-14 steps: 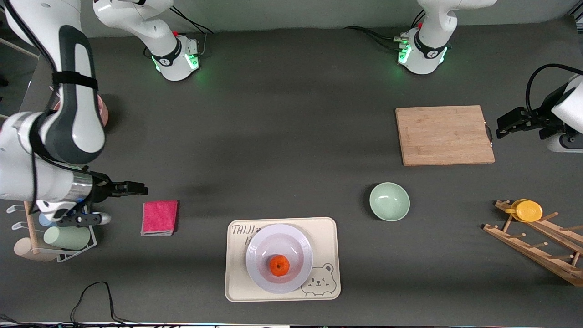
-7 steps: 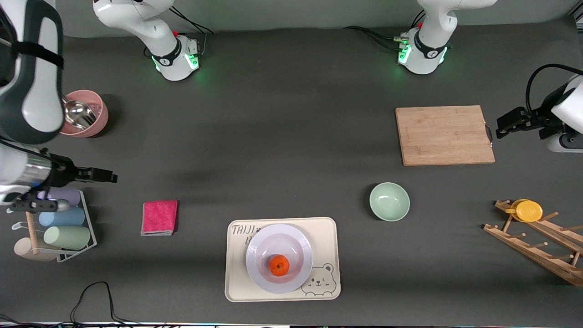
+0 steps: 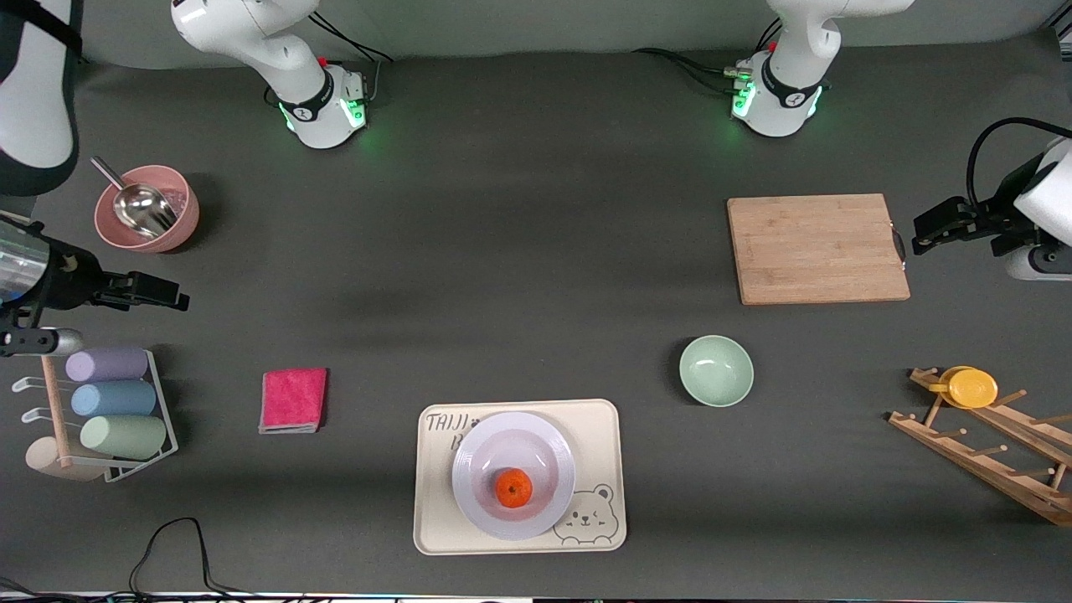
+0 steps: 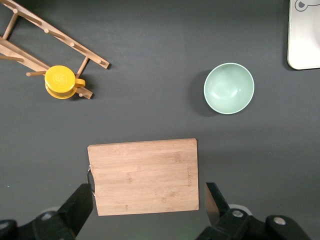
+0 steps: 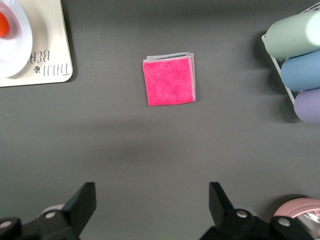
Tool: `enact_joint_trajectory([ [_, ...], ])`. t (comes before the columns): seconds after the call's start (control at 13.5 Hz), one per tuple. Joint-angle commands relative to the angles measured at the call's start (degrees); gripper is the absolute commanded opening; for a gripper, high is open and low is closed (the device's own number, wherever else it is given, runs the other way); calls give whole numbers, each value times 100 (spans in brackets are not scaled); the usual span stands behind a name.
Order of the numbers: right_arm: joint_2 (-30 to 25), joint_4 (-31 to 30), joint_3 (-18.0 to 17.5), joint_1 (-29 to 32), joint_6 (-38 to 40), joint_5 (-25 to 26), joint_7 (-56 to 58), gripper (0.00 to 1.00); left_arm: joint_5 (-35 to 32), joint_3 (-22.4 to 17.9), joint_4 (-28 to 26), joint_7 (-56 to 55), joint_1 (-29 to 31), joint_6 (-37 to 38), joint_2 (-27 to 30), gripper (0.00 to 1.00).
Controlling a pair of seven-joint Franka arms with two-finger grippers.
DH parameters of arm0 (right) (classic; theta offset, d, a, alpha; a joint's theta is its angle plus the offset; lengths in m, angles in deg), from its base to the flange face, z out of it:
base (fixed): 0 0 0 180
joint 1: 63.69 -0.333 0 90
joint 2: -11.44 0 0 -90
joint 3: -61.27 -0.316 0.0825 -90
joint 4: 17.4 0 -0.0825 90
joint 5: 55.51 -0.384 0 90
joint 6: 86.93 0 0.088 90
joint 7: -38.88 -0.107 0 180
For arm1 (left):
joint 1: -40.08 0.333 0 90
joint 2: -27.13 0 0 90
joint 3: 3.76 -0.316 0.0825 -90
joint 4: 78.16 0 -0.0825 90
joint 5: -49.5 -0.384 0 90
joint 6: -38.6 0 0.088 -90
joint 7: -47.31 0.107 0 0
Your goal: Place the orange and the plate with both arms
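The orange [image 3: 513, 488] lies in the middle of the pale lavender plate [image 3: 469, 469]. The plate rests on a cream bear tray [image 3: 435, 536] near the front camera. The right wrist view shows an edge of the orange [image 5: 2, 24] and of the plate [image 5: 17, 47]. My right gripper [image 3: 167, 295] is open and empty, over bare table at the right arm's end, well away from the plate; it also shows in the right wrist view [image 5: 151, 195]. My left gripper [image 3: 921, 237] is open and empty beside the cutting board at the left arm's end, and it shows in the left wrist view [image 4: 148, 197].
A pink cloth [image 3: 292, 399] lies between the tray and a rack of coloured cups [image 3: 109, 402]. A pink bowl with a metal scoop [image 3: 146, 208] stands at the right arm's end. A wooden cutting board [image 3: 816, 248], a green bowl [image 3: 716, 370] and a wooden rack with a yellow cup [image 3: 971, 387] are toward the left arm's end.
My right arm has drawn back toward its end of the table, away from the pink cloth, uncovering the pink bowl and the cup rack. The left arm has not moved.
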Motion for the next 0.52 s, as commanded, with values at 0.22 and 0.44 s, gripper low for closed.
enact_joint_trajectory([
  [0.22,-402,-115,-58,-28,370,233,-156,100,-68,-19,-13,-46,-42,50,53,100],
  [0.44,-551,-220,-225,60,432,233,-156,100,-68,-19,-13,-55,-60,50,45,100],
])
